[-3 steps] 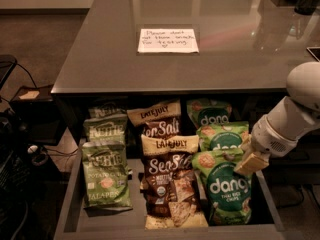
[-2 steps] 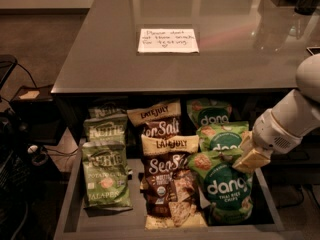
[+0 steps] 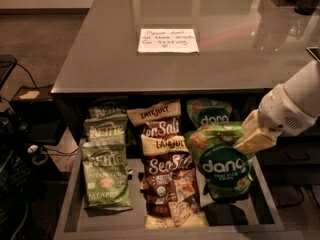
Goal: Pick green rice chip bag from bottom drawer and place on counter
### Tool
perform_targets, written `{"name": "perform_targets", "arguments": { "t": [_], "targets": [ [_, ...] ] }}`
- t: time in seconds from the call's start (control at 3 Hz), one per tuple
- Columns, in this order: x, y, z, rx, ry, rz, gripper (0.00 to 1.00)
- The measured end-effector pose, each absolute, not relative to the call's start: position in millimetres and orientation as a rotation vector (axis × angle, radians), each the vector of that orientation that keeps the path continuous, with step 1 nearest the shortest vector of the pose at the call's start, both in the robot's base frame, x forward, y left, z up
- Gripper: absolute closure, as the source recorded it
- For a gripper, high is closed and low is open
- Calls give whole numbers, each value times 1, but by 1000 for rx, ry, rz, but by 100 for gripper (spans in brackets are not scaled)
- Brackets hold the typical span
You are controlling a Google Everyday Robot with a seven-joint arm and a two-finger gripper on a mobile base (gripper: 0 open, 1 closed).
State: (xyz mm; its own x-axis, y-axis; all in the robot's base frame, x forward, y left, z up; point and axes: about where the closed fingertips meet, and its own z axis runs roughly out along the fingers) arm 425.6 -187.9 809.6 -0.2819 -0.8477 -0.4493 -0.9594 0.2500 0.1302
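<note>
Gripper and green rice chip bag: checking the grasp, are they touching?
Touching. Camera view: the gripper over the bottom drawer clamps the green rice chip bag at its top-right edge.

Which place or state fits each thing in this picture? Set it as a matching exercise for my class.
1 green rice chip bag
2 Kettle potato chip bags
3 white note
4 gripper

A lying on the counter
B left side of the bottom drawer
C held up by its top corner
D shut on a bag's corner

Pairs: 1-C, 2-B, 3-A, 4-D
</note>
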Motion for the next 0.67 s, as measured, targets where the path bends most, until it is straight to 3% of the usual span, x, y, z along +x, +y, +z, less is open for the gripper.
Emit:
{"name": "perform_targets", "arguments": {
  "t": [0.67],
  "targets": [
    [444, -176, 903, -1639, 2179, 486, 100]
  ]
}}
